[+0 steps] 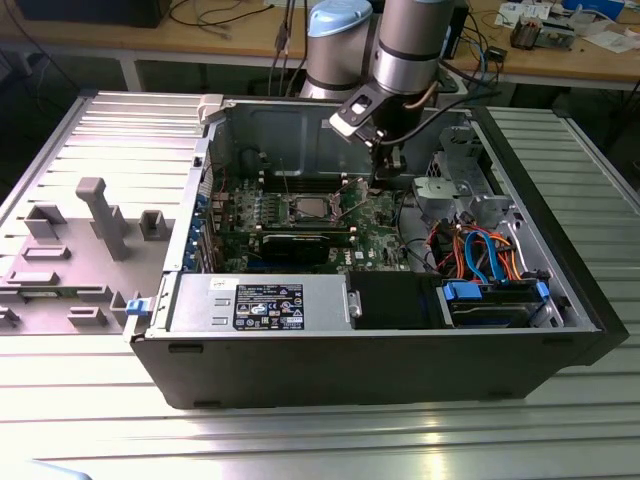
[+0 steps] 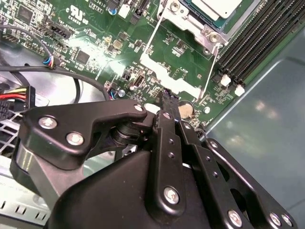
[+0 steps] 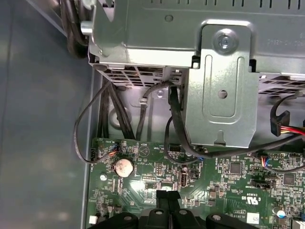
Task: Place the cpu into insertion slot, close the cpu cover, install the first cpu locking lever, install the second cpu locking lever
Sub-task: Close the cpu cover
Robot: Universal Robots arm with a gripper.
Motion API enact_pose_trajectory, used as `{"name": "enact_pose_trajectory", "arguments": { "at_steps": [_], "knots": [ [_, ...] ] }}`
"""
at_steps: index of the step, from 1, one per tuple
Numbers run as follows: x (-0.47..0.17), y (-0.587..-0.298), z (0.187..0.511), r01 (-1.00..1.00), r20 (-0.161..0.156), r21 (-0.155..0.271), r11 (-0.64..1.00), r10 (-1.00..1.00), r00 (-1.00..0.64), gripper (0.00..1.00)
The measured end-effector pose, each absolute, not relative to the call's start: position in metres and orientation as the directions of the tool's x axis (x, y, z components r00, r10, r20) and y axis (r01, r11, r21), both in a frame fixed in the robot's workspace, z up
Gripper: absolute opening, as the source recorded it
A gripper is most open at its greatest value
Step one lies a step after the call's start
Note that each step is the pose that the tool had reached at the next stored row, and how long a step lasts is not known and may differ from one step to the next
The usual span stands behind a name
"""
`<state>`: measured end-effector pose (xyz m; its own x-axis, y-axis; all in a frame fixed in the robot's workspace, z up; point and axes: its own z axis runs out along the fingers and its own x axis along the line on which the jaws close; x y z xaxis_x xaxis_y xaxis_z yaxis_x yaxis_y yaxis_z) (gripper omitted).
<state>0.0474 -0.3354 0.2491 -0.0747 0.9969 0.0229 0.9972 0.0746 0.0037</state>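
1. The gripper (image 2: 167, 98) has its two fingers drawn narrow, the tips almost meeting. They pinch nothing.
2. In the second wrist view the tips sit at the edge of the cover (image 2: 167, 71), a pale metal frame swung open away from the slot (image 2: 198, 24). Thin wire levers (image 2: 151, 38) run along both of its sides.
3. Just past the cover, the cpu (image 2: 220, 5) lies in the slot, silvery top up and uncovered.
4. A coin battery (image 3: 124, 166) lies on the green board (image 3: 214, 176) near the fingertips.
5. Long black memory slots (image 2: 257, 33) run just beside the slot.
6. In the exterior view the gripper (image 1: 378, 183) hangs in the upper middle of the frame, inside an open computer case (image 1: 350, 370). It is to the exterior view's right of the cpu (image 1: 305, 210).
7. A grey power supply (image 1: 260, 303) lies along the lower middle of the frame, and orange and blue cables (image 1: 480, 250) bunch at centre right.
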Motion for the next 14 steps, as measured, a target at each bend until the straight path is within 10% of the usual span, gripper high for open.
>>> {"name": "enact_pose_trajectory", "arguments": {
  "at_steps": [14],
  "knots": [
    [0.030, -0.335, 0.248, 0.997, 0.024, 0.004, 0.079, 0.997, -0.079, 0.11]
  ]
}}
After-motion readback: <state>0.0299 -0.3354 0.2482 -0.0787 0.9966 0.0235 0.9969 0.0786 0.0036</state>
